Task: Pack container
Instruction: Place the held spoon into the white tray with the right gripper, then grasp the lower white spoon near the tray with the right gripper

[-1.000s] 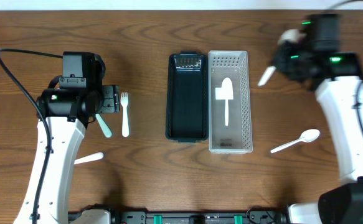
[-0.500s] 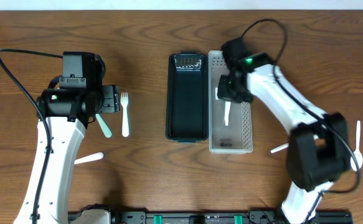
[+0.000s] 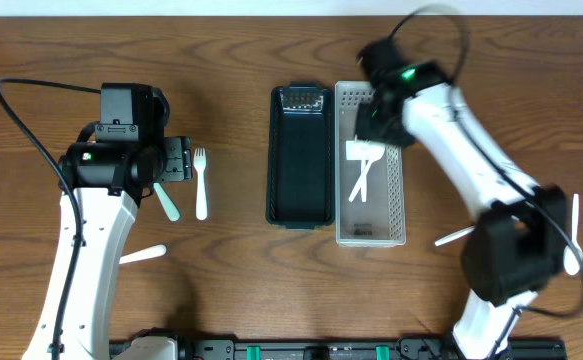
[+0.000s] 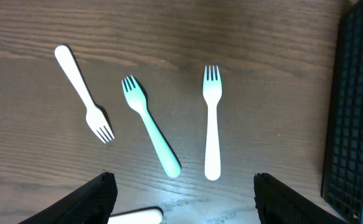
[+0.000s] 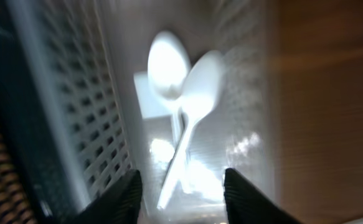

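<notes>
Right tool [image 5: 181, 194] open; 2 spoons [image 5: 197, 87] in tray [image 3: 397, 205].

Even bright light, soft shadows, right wrist view motion-blurred (spoons [image 5: 197, 81] glaring white), left wrist crisp

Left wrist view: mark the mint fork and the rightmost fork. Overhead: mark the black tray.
mint fork [image 4: 149, 126], left wrist view, mid-handle.
rightmost fork [image 4: 212, 124], left wrist view, mid-handle.
black tray [image 3: 300, 165], overhead view, bare floor.
</notes>
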`<state>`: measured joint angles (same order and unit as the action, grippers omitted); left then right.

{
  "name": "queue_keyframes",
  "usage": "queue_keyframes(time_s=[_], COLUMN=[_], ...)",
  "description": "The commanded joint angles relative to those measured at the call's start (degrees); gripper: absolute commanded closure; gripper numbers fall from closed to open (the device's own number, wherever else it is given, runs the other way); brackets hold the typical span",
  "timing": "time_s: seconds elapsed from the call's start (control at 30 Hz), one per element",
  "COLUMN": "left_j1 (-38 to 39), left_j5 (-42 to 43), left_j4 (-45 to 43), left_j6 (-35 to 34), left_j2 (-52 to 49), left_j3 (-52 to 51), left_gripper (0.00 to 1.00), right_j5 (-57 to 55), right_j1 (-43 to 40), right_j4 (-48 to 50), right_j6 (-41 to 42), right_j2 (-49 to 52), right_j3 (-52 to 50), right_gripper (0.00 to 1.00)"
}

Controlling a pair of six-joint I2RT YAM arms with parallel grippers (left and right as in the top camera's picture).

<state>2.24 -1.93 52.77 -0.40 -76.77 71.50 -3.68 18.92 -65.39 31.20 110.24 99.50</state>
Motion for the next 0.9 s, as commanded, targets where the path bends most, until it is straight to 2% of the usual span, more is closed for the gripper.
queue_keyframes(time_s=[0.0, 0.13, 0.2, 0.37, 0.43, 0.63, 0.73, 0.87], left_j1=[-0.31, -0.31, -0.31, -0.31, -0.31, -0.31, -0.31, -0.31], left_j5=[-0.66, -0.68, -0.68, -0.66, -0.68, -0.66, -0.66, -0.68], left_j4=[0.33, 0.35, 0.35, 0.33, 0.33, 0.35, 0.37, 0.37], left_j6=[-0.33, -0.33, -0.33, -0.35, -0.35, -0.35, -0.35, -0.35], left_j2=[-0.39, -0.39, -0.39, -0.39, -0.39, -0.39, -0.39, -0.39], left_j3=[1.03, 1.03, 1.03, 1.03, 1.03, 1.03, 1.03, 1.03], left_gripper=[0.26, 0.27, 0.27, 0.26, 0.26, 0.26, 0.26, 0.26], right_j5=[-6.36, -6.43, -6.10, -3.54, -2.64, -0.35, -0.42, -0.42], right_j1=[-5.42, -14.32, -18.23, -24.98, -26.43, -28.48, -28.65, -28.68], right_j4=[-3.43, -9.29, -12.68, -14.95, -12.66, 0.39, 5.88, 13.35], right_j6=[0.85, 9.92, 14.25, 15.76, 17.05, 16.44, 14.51, 12.44], right_j2=[-8.61, -14.34, -15.43, -15.78, -15.78, -15.74, -15.74, -15.74], right_j3=[6.25, 6.21, 5.66, -0.94, -7.04, -24.59, -30.32, -36.83], right_gripper=[0.51, 0.49, 0.42, 0.40, 0.36, 0.36, 0.36, 0.30])
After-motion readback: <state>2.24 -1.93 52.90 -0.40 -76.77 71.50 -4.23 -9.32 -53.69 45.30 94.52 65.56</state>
